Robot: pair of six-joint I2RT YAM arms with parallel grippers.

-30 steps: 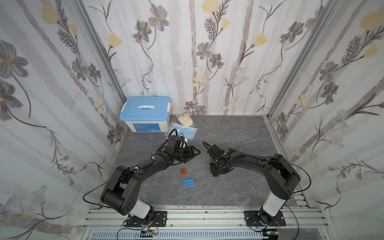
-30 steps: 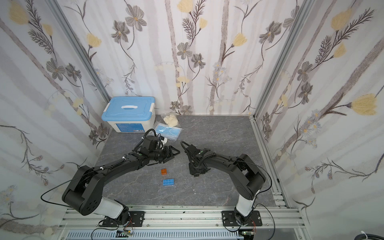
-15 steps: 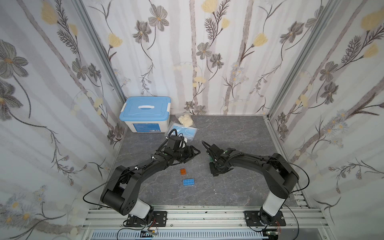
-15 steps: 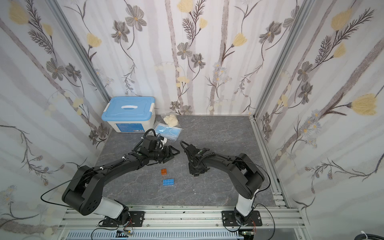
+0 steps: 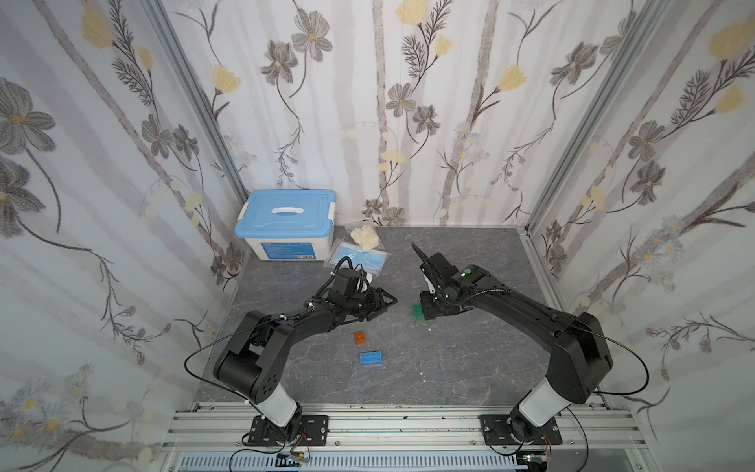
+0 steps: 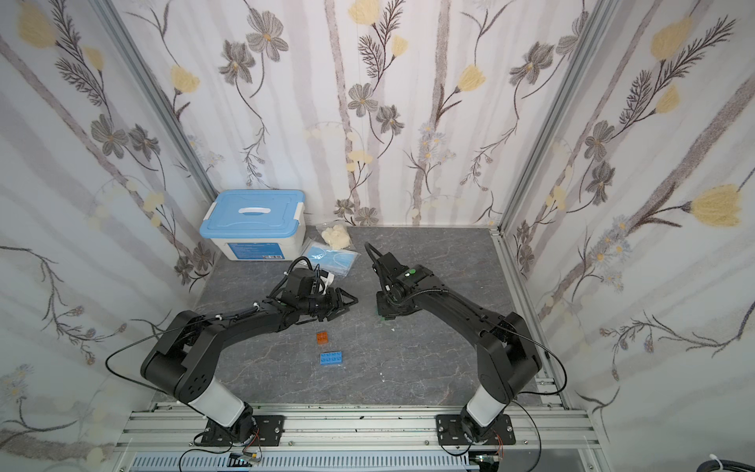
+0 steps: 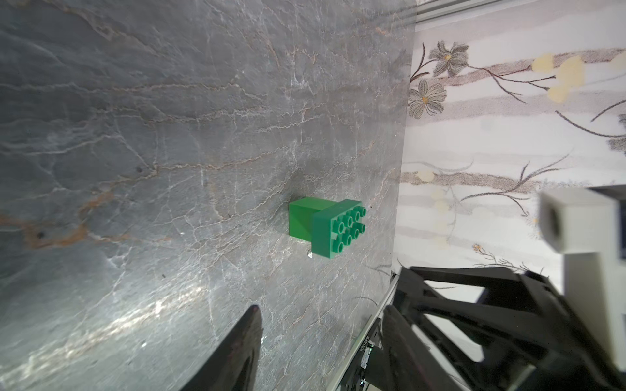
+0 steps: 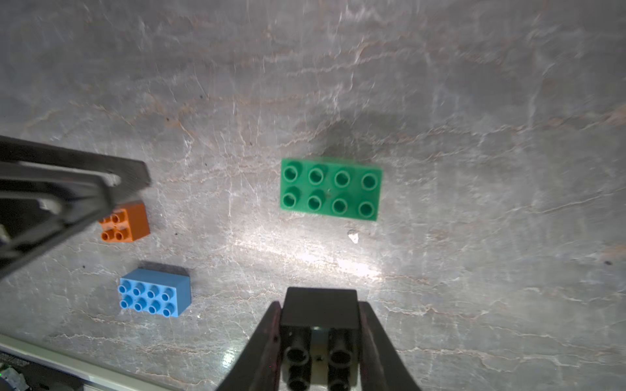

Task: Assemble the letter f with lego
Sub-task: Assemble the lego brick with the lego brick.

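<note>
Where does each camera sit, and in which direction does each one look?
Top views: high near the base rail, looking down at the table; left arm and right arm show whole.
Left wrist: on the left arm, facing the green brick; its open left claw shows.
Right wrist: on the right arm, looking down at the table; the right claw grips a black brick.
Shared: both wrist views show the green brick.

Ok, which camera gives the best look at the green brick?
The right wrist view: the green brick lies flat, all eight studs clear, uncovered. The left wrist view shows it smaller, at an angle. In a top view only a green edge peeks out beside the right gripper.
</note>
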